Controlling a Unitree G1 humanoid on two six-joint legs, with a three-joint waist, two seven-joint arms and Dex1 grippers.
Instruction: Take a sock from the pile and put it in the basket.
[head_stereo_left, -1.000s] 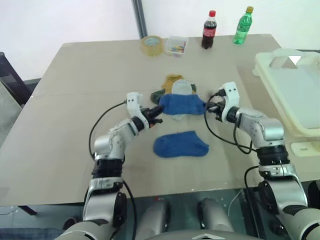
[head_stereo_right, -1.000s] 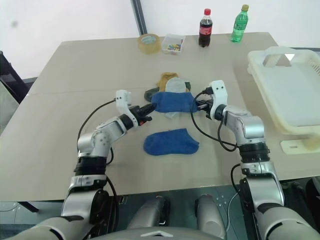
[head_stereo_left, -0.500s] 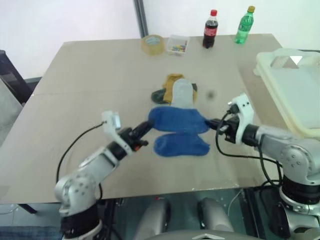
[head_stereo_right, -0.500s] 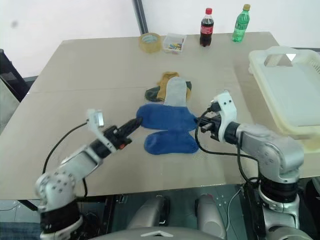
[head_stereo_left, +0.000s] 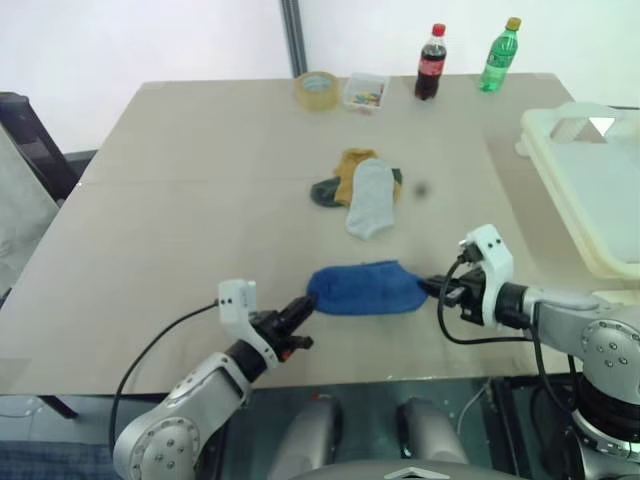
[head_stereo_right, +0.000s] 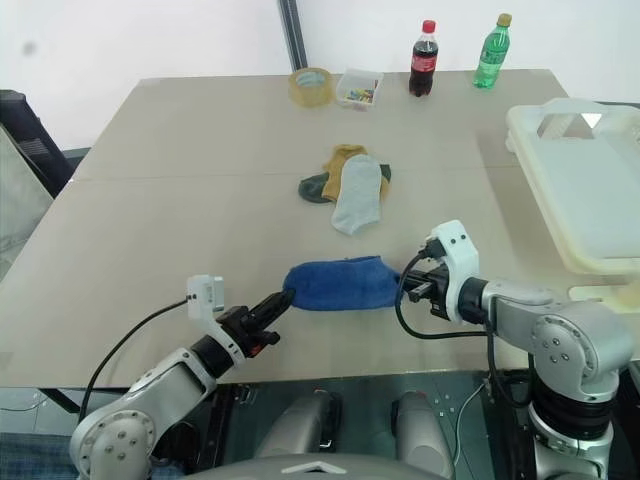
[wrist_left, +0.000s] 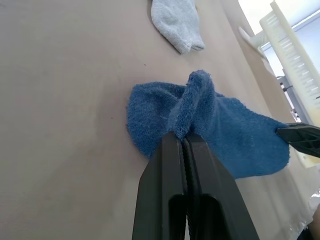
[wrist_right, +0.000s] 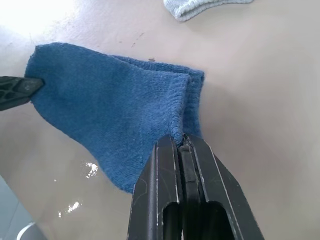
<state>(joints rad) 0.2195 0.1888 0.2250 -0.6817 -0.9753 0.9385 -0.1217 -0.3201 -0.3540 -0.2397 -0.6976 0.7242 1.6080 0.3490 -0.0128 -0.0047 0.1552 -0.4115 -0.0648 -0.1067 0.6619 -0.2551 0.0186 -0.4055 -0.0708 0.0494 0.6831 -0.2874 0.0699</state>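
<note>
A blue sock is stretched low over the table near its front edge. My left gripper is shut on its left end, where the fabric bunches into a fold. On the right end my right gripper is shut on the cuff. More blue fabric shows under the held sock; I cannot tell whether it is a second sock. The pile lies farther back at mid-table: a mustard sock, a pale grey sock and a dark green one. The cream basket stands at the right edge.
Along the table's far edge stand a tape roll, a small clear box of coloured bits, a cola bottle and a green bottle. The table's front edge runs just below both grippers.
Both grippers have drawn back from the pile toward the table's front edge, carrying the blue sock stretched between them. It now covers the spot where the other blue sock lay.
</note>
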